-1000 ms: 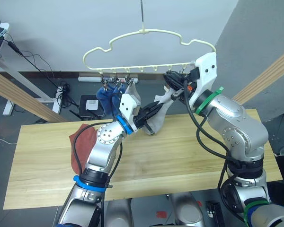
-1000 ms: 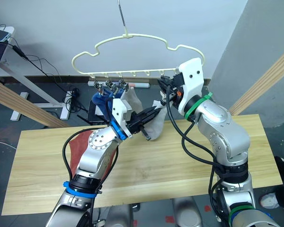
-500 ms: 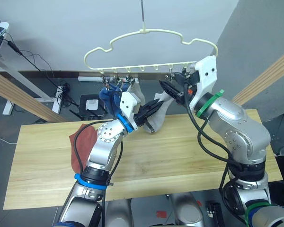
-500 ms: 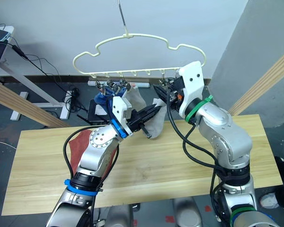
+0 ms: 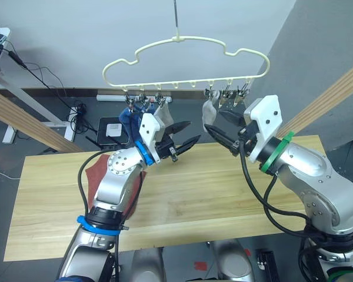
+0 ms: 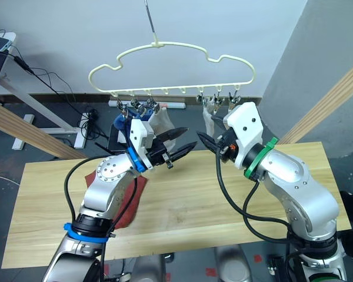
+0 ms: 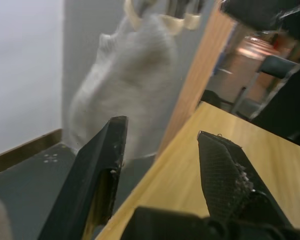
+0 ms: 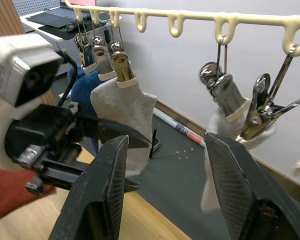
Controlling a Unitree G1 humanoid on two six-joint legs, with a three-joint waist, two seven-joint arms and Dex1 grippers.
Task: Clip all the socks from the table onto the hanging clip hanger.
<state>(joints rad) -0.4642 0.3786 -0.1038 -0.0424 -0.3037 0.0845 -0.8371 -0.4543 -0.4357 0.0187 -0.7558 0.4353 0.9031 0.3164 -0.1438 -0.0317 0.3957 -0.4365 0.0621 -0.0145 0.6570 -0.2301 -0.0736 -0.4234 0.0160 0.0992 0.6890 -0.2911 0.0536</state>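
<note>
Cream wire clip hanger (image 5: 188,56) carries blue, grey and second light grey sock (image 5: 209,113) on silver clips. Left gripper (image 5: 183,135) and right gripper (image 5: 223,138) both spread, empty, just below it. Rust-red sock (image 5: 100,176) lies left on pale wood table (image 5: 212,194).

The soft light-grey ankle sock (image 5: 209,111) now hangs from a small silver clip (image 8: 221,88), released by both black two-fingered grippers, left (image 5: 184,134) and right (image 5: 219,136), which have drawn back, fingers spread.

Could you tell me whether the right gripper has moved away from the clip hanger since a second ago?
Yes. The right gripper has moved sideways away from the clip hanger's row of clips, leaving a grey sock hanging clipped.
</note>
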